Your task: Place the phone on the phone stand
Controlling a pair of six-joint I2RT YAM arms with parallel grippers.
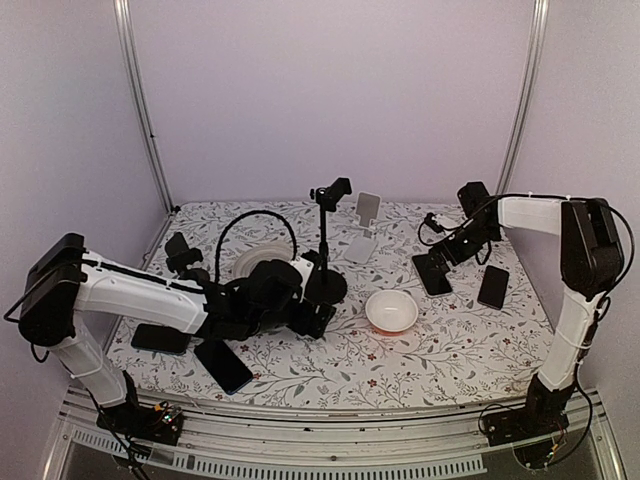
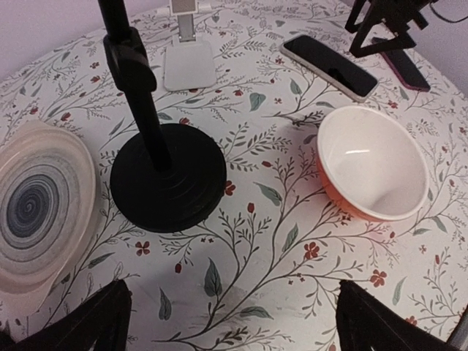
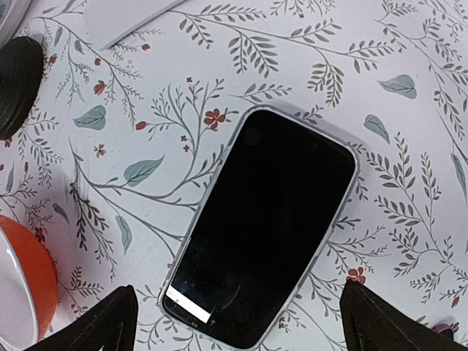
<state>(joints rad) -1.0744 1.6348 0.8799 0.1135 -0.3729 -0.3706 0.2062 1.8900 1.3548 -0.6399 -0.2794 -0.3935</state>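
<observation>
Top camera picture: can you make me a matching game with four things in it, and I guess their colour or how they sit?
Things:
1. bowl
2. phone stand
3. silver-edged phone
4. plate

Clues:
a. white, standing upright at the back
b. black, lying flat
c. orange outside, white inside
d. grey swirl in the middle

Pairs: 1-c, 2-a, 3-b, 4-d
</observation>
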